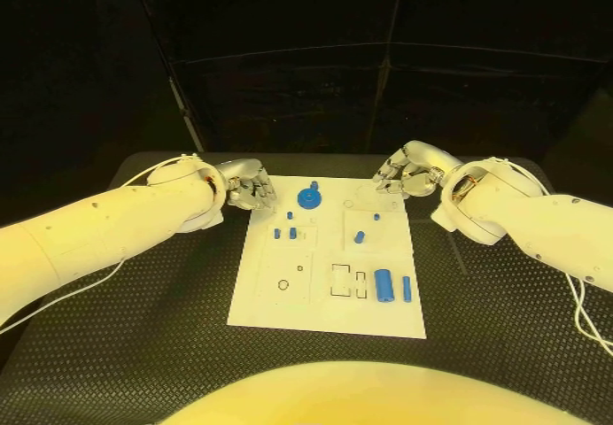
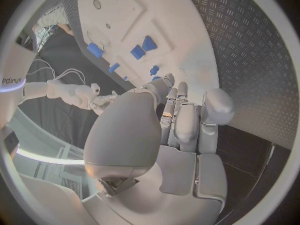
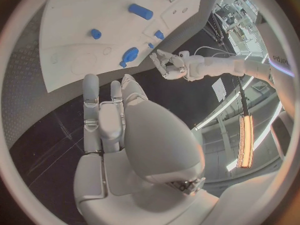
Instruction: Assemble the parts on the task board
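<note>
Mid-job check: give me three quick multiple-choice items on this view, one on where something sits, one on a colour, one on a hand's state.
1. Where is the large blue cylinder? A near-right part of the task board; B far-left corner; C off the board.
2. What colour is the round gear-like part? A grey; B blue; C red.
3. What does the left hand hold? A a peg; B the board; C nothing.

A: it lies beside a slimmer blue pin near the board's right edge.
B: it is blue on white.
C: the left wrist view shows bare fingers.

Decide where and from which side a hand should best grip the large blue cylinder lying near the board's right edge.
Grip the large blue cylinder across its middle, coming from above: it lies flat, long axis running near to far, with a thin blue rod close on its right. The right hand is probably handier.
</note>
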`<move>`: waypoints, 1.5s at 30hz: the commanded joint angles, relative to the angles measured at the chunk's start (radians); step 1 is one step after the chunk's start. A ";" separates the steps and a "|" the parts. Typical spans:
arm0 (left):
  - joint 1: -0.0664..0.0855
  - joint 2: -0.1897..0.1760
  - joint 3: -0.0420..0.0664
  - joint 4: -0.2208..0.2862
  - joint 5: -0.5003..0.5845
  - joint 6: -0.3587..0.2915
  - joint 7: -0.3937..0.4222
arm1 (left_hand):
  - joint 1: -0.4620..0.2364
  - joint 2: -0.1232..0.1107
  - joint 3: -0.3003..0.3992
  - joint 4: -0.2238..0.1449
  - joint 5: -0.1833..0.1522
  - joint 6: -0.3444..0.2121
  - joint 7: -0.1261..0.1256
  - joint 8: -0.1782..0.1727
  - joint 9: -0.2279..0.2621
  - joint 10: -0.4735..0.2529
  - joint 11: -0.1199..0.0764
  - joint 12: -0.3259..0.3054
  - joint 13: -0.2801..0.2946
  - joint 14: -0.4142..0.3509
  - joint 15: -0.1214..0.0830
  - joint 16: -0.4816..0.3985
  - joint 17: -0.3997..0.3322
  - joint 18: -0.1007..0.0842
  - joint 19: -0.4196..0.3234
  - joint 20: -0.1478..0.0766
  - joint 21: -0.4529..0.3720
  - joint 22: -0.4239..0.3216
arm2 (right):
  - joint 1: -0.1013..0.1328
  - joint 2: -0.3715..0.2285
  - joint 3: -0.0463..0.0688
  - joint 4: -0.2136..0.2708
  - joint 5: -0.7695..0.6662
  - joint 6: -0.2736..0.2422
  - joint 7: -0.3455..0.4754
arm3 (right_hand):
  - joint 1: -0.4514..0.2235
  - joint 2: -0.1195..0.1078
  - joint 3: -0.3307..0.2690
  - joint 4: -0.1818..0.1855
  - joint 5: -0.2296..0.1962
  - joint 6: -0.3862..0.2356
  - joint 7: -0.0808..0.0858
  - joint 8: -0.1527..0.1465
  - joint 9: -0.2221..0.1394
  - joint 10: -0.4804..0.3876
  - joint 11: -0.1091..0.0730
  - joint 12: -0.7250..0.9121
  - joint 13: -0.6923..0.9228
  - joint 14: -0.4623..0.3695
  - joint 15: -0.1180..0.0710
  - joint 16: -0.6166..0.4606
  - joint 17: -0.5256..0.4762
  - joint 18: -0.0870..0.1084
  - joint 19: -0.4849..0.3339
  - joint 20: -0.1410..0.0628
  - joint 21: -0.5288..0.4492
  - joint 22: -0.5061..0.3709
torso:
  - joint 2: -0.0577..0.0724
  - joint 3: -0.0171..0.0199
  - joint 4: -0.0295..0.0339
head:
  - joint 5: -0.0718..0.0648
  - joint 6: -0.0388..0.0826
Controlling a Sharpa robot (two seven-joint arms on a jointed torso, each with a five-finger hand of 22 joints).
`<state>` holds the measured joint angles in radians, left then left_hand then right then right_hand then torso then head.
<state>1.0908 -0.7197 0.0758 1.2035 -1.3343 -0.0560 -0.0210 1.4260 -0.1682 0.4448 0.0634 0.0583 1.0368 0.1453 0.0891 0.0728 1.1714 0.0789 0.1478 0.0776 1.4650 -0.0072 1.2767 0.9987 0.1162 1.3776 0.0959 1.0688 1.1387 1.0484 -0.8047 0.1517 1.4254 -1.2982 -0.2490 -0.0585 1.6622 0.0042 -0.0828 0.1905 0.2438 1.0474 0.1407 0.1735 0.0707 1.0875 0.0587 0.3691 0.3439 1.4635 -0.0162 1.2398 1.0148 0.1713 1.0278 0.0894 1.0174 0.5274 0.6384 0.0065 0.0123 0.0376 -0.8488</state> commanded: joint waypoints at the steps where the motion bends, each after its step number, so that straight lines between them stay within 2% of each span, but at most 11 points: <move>1: 0.002 -0.031 0.003 0.023 0.388 -0.122 0.078 | -0.020 -0.001 0.007 0.002 -0.004 0.023 0.004 0.012 0.002 0.003 0.002 0.007 0.002 -0.038 0.002 -0.062 -0.097 0.019 -0.051 0.001 -0.104 -0.081 | -0.010 -0.006 -0.003 0.019 -0.274 0.054 -0.065 | -0.007 -0.015 0.010 0.006 -0.007 0.009 -0.001 -0.002 -0.003 0.018 0.003 -0.048 -0.042 0.012 0.000 0.009 0.010 0.009 0.012 0.001 0.012 0.015 | 0.001 0.0006 0.0018 | -0.021 0.007; 5: -0.002 -0.067 0.005 0.060 0.650 -0.169 0.153 | -0.021 0.002 0.009 -0.004 -0.003 0.033 0.010 0.018 0.000 -0.003 0.007 0.014 0.003 -0.121 0.007 -0.190 -0.286 0.053 -0.150 0.007 -0.295 -0.228 | -0.027 -0.008 -0.008 0.028 -0.365 0.057 -0.090 | -0.017 -0.030 0.010 0.016 -0.011 0.000 0.005 -0.015 -0.006 0.016 0.012 -0.096 -0.079 0.014 0.006 0.010 0.013 0.007 0.016 0.005 0.014 0.019 | 0.000 0.0004 -0.0004 | -0.029 0.009; 9: -0.012 -0.099 0.005 0.108 0.853 -0.190 0.219 | -0.019 0.006 0.009 -0.010 -0.003 0.036 0.009 0.020 -0.002 0.009 0.004 0.029 0.007 -0.152 0.006 -0.240 -0.358 0.067 -0.190 0.006 -0.378 -0.290 | -0.043 -0.005 -0.011 0.029 -0.428 0.056 -0.110 | -0.028 -0.047 0.009 0.026 -0.015 -0.016 0.015 -0.030 -0.006 -0.001 0.025 -0.144 -0.117 0.014 0.015 0.010 0.014 0.007 0.017 0.013 0.012 0.017 | 0.000 0.0006 0.0003 | -0.035 0.013; 13: -0.021 -0.120 0.005 0.147 0.947 -0.195 0.251 | -0.019 0.008 0.009 -0.012 -0.004 0.038 0.009 0.021 -0.002 0.010 0.003 0.034 0.008 -0.162 0.006 -0.256 -0.379 0.067 -0.195 0.006 -0.390 -0.298 | -0.051 0.003 -0.012 0.025 -0.453 0.060 -0.119 | -0.033 -0.056 0.012 0.029 -0.017 -0.025 0.022 -0.037 -0.005 -0.010 0.034 -0.174 -0.144 0.015 0.022 0.011 0.015 0.007 0.019 0.020 0.011 0.018 | 0.000 0.0002 0.0008 | -0.039 0.014; 18: -0.028 -0.133 0.005 0.176 0.990 -0.191 0.273 | -0.019 0.008 0.008 -0.013 -0.004 0.038 0.010 0.021 -0.002 0.011 0.003 0.037 0.009 -0.167 0.006 -0.264 -0.391 0.067 -0.198 0.006 -0.394 -0.300 | -0.056 0.013 -0.012 0.020 -0.463 0.067 -0.120 | -0.031 -0.056 0.017 0.028 -0.015 -0.026 0.023 -0.039 -0.005 -0.010 0.037 -0.187 -0.158 0.017 0.025 0.017 0.025 0.006 0.025 0.022 0.017 0.027 | 0.001 0.0011 0.0008 | -0.039 0.016; 25: -0.033 -0.141 0.005 0.195 1.020 -0.179 0.299 | -0.016 0.011 0.008 -0.019 -0.004 0.031 0.013 0.018 -0.004 0.001 0.007 0.040 0.009 -0.185 0.009 -0.287 -0.423 0.067 -0.204 0.008 -0.406 -0.307 | -0.058 0.029 -0.015 0.004 -0.467 0.081 -0.116 | -0.015 -0.047 0.041 0.022 -0.014 -0.020 0.022 -0.039 -0.004 0.006 0.036 -0.205 -0.184 0.022 0.024 0.033 0.047 0.002 0.044 0.023 0.037 0.059 | 0.002 0.0000 0.0002 | -0.041 0.016; 32: -0.033 -0.144 0.005 0.202 1.026 -0.177 0.306 | -0.015 0.011 0.008 -0.020 -0.004 0.030 0.014 0.018 -0.004 0.000 0.007 0.040 0.009 -0.186 0.009 -0.289 -0.425 0.067 -0.205 0.008 -0.408 -0.308 | -0.059 0.039 -0.023 -0.012 -0.468 0.111 -0.114 | 0.011 -0.033 0.089 0.015 -0.041 0.000 0.016 -0.036 -0.003 0.043 0.029 -0.218 -0.210 0.026 0.018 0.049 0.068 -0.002 0.058 0.019 0.058 0.088 | 0.003 0.0005 0.0008 | -0.043 0.012; 45: -0.034 -0.147 0.006 0.207 1.054 -0.180 0.313 | -0.013 0.012 0.008 -0.022 -0.003 0.029 0.016 0.018 -0.004 -0.002 0.008 0.042 0.010 -0.189 0.010 -0.292 -0.430 0.067 -0.206 0.008 -0.410 -0.309 | -0.061 0.060 -0.030 -0.023 -0.468 0.137 -0.104 | 0.013 -0.041 0.147 0.011 -0.049 0.027 0.009 -0.036 -0.003 0.092 0.020 -0.234 -0.235 0.031 0.011 0.067 0.092 -0.007 0.072 0.012 0.087 0.127 | 0.002 0.0006 -0.0004 | -0.042 0.005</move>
<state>1.0560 -0.8663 0.0799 1.4078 -0.3054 -0.2321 0.2668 1.4087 -0.1643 0.4529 0.0493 0.0583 1.0671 0.1574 0.1066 0.0700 1.1738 0.0859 0.1860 0.0860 1.2811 0.0019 0.9912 0.5700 0.1708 1.1790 0.1062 0.6601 0.8302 0.9870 -0.7457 0.1222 1.4013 -1.7574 -0.1317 -0.1693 1.6672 -0.0324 0.0603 0.2013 0.2010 1.0701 0.1495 0.1385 0.0668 1.1705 0.0786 0.1391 0.1098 1.4650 0.0037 1.3032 1.1058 0.1712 1.0920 0.0999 1.0989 0.6531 0.6406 0.0069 0.0122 -0.0044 -0.8427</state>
